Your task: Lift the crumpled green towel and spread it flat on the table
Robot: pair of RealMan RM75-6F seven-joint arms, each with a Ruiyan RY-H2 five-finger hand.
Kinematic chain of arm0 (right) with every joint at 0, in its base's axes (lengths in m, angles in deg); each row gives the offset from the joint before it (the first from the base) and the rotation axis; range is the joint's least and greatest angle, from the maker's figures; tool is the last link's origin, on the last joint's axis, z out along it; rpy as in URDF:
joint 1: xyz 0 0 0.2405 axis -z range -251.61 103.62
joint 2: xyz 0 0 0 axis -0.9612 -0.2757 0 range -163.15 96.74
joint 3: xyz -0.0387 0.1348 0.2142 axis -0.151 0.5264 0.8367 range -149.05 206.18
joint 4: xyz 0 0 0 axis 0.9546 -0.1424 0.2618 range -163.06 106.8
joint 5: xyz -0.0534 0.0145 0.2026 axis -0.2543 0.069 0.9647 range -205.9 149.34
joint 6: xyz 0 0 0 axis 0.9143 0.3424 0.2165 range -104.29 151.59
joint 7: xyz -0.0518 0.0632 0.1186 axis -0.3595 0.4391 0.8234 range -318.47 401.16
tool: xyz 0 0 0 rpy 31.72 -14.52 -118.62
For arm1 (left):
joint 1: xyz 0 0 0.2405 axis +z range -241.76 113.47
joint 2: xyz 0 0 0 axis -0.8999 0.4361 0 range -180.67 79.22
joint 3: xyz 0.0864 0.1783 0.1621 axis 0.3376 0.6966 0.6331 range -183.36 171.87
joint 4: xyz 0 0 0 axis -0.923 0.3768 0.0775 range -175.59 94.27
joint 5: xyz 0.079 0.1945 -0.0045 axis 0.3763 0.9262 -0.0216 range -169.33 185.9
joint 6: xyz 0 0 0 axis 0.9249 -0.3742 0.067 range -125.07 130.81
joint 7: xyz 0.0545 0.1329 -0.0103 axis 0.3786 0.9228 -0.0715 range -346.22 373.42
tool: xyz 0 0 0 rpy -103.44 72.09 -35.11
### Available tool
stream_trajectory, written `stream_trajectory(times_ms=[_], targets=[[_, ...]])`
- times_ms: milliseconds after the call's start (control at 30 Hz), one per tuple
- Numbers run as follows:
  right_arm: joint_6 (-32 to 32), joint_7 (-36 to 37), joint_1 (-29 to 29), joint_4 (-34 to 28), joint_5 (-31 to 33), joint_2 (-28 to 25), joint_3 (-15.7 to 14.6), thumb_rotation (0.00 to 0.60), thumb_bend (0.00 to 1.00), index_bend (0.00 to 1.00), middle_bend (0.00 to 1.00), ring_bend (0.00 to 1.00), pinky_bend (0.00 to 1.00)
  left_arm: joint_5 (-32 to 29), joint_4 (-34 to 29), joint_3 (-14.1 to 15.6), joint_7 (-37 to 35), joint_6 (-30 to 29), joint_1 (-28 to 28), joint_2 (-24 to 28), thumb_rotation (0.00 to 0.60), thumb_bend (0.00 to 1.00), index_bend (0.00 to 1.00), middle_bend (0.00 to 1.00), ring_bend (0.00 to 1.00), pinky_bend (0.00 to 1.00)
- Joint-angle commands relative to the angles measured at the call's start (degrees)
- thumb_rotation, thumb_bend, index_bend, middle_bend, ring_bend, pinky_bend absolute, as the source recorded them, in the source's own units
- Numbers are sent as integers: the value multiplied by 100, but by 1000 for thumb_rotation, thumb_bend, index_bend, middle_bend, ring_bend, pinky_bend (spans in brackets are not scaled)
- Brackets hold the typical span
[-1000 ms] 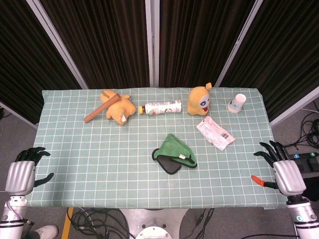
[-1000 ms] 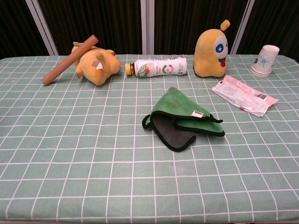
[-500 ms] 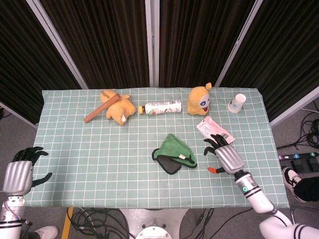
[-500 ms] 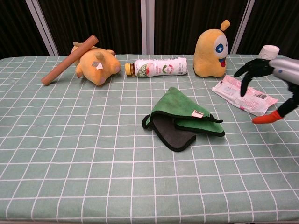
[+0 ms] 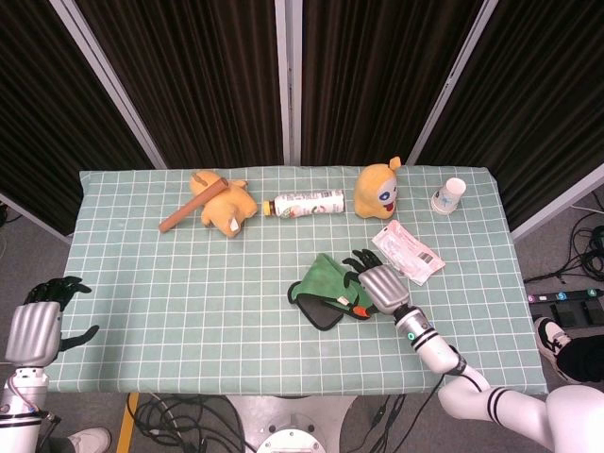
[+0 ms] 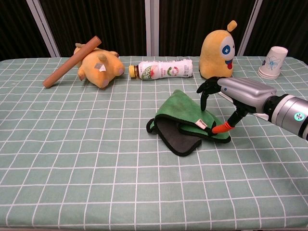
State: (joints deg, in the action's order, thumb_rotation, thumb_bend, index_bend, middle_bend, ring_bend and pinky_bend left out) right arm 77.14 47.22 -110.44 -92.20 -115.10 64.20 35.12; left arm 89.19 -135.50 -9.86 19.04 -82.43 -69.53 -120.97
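The crumpled green towel (image 5: 324, 281) (image 6: 182, 114) lies folded near the table's middle, its dark underside showing at the front. My right hand (image 5: 376, 285) (image 6: 237, 92) hovers at the towel's right end with its fingers spread and nothing in it. The dark fingertips (image 6: 206, 89) are over the green cloth, and the orange-tipped thumb (image 6: 219, 129) reaches down to the towel's right edge. My left hand (image 5: 36, 321) hangs off the table's front left corner, fingers loosely apart and holding nothing; the chest view does not show it.
Along the back lie a brown tube (image 6: 71, 61) on an orange plush (image 6: 98, 65), a bottle (image 6: 162, 69), a yellow plush (image 6: 219, 50) and a paper cup (image 6: 273, 62). A pink-white packet (image 5: 409, 252) sits just right of my right hand. The checked tablecloth (image 6: 96, 159) covers the table.
My right hand has travelled from the table's right front edge leftwards across the table to the towel's right end. The left hand has barely moved and the towel lies as before.
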Motion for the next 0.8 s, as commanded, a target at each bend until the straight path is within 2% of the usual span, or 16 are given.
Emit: stream_trajectory(times_ms=[33,233,533,633,800], targets=[[119,133,25,-122,-86,-81,-107,580,56,433,152,0,0,-9,-20,5,-68,2,18,25,600,145,414,365,250,237],[346,195,169,-346,-132,-228,-271,582,56,403,147,0,0,-109,-33,23,-237,130,31,56,600,145,414,365,250,236],[189,145,16,-9,27,195,-214,581,55,369,143,0,0,-153,-84,51,-394,217,52,128,600,143,414,365,250,237],[149,368,-22,-143,58,215,-194,579,56,365,142,0,0,-175,-114,66,-482,252,68,163,600,143,413,365,250,236],[222,84,-69,82,140,377,-103,578,56,364,142,0,0,-201,-82,67,-531,275,79,157,600,143,413,365,250,236]])
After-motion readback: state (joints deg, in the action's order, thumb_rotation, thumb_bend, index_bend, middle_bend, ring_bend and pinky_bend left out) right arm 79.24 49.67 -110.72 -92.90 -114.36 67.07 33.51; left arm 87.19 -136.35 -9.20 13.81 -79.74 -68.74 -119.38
